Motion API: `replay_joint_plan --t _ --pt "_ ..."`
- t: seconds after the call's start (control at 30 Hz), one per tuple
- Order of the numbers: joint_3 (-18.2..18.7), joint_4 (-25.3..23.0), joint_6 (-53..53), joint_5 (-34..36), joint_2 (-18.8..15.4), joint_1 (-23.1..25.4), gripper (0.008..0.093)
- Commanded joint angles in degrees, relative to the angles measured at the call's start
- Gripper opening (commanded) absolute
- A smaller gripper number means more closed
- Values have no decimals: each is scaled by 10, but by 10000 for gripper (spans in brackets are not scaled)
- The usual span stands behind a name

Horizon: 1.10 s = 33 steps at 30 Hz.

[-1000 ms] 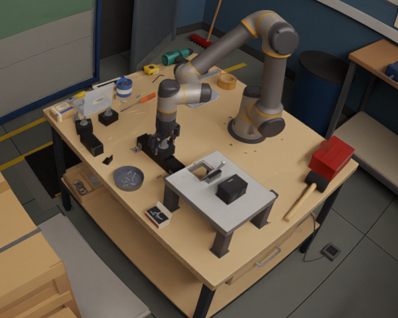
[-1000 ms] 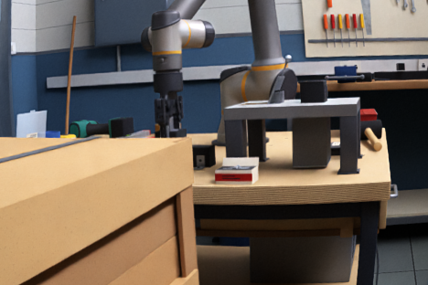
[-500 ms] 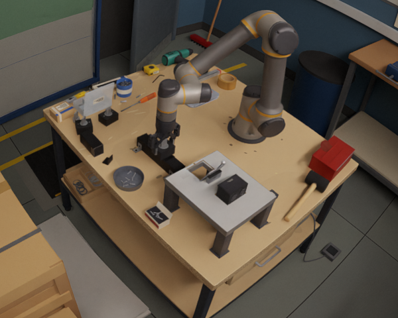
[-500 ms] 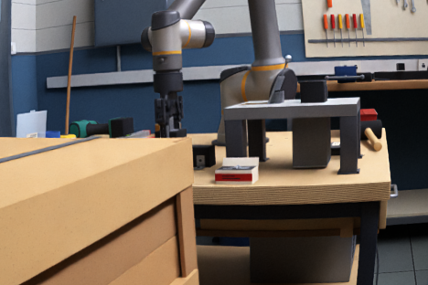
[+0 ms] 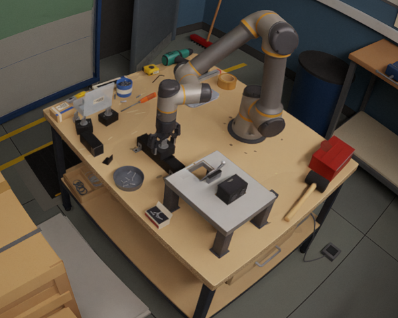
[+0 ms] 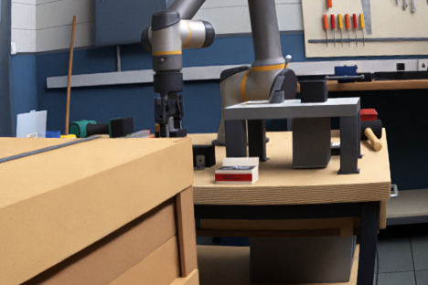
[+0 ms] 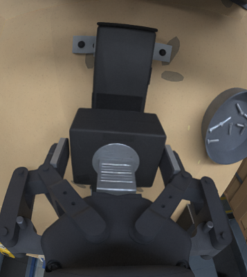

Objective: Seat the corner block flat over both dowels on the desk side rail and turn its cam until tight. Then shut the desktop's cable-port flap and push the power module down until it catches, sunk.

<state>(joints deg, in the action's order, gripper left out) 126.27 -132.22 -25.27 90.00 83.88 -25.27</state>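
My gripper [image 7: 116,157] [image 5: 163,143] [image 6: 168,124] stands open, pointing straight down with a finger on either side of the dark corner block [image 7: 118,145], and it holds nothing. The block sits on the black side rail [image 7: 123,65] [image 5: 158,154], which is fixed to the bench by grey brackets. A grey ribbed cam [image 7: 116,169] sits on the block's top. To the right stands the small grey desktop [image 5: 220,195] [image 6: 292,108]. Its cable-port flap [image 5: 214,171] stands raised beside a square opening [image 5: 199,169]. The black power module [image 5: 231,188] [image 6: 313,90] rises above the desktop's surface.
A large cardboard crate [image 6: 91,203] in the second side camera hides part of the rail below my fingertips. A grey dish of screws [image 5: 128,178] [image 7: 232,126] lies left of the rail. Black fixtures [image 5: 89,137], a small box [image 5: 158,215] and a mallet [image 5: 307,195] lie around the bench.
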Motion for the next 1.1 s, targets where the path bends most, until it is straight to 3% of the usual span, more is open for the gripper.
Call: replay_joint_plan --t 0.0,0.5,1.07 --pt "-1 1 0 0 1 0 934" --pt "-43 97 0 0 55 0 934" --pt "-47 105 0 0 59 0 934"
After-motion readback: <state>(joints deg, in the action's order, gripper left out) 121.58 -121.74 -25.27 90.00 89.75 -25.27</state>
